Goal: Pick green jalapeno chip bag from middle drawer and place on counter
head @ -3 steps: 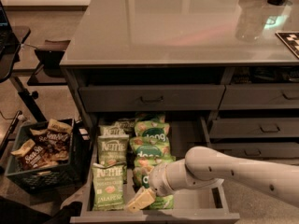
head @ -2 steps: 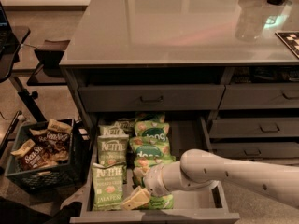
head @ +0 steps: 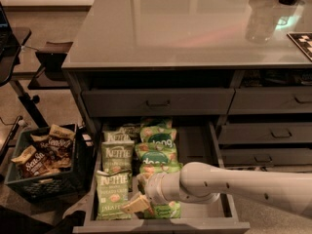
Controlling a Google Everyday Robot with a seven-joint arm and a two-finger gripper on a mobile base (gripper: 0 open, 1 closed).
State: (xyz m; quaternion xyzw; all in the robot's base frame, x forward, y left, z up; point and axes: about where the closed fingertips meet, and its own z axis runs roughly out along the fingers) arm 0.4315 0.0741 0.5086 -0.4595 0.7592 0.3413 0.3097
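The middle drawer (head: 195,143) is pulled open below the counter (head: 185,28). Its left column holds pale green Kettle jalapeno chip bags; the nearest one (head: 112,196) lies at the front left with "JALAPENO" on its lower edge, another (head: 117,155) behind it. Brighter green "dang" bags (head: 158,145) fill the column to their right. My gripper (head: 136,204) comes in from the right on a white arm (head: 234,184), low over the drawer's front. Its pale fingertips overlap the nearest Kettle bag's lower right corner.
A dark crate (head: 46,182) with brown chip bags (head: 44,152) stands on the floor left of the drawer. Closed drawer fronts with dark handles (head: 158,102) are above and to the right. A clear container (head: 261,18) and a checkered board (head: 303,42) sit at the counter's far right.
My arm and gripper have shifted a little to the left and down, toward the front Kettle bag. The bags have not moved.
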